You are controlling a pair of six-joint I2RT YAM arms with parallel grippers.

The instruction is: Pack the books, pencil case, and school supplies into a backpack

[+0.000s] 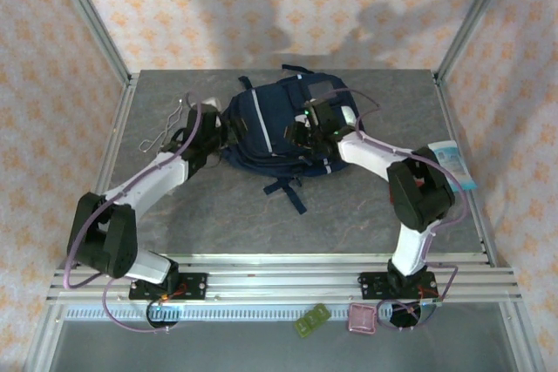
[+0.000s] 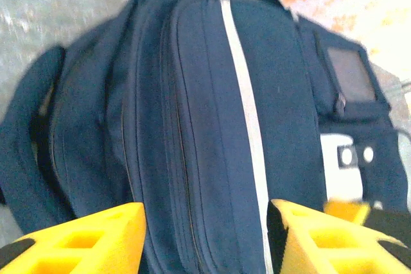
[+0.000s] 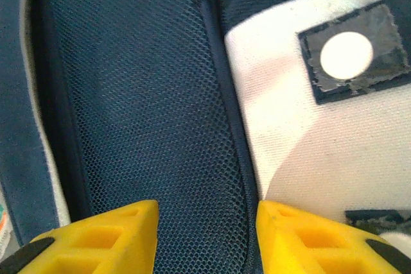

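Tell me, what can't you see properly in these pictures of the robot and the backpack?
Inside the backpack: top view, its fabric and both arms cover it.
Left gripper and right gripper: wrist views, the bottom edge cuts off their yellow fingers.
Green thing and pink thing by the near rail: top view, too small to name.
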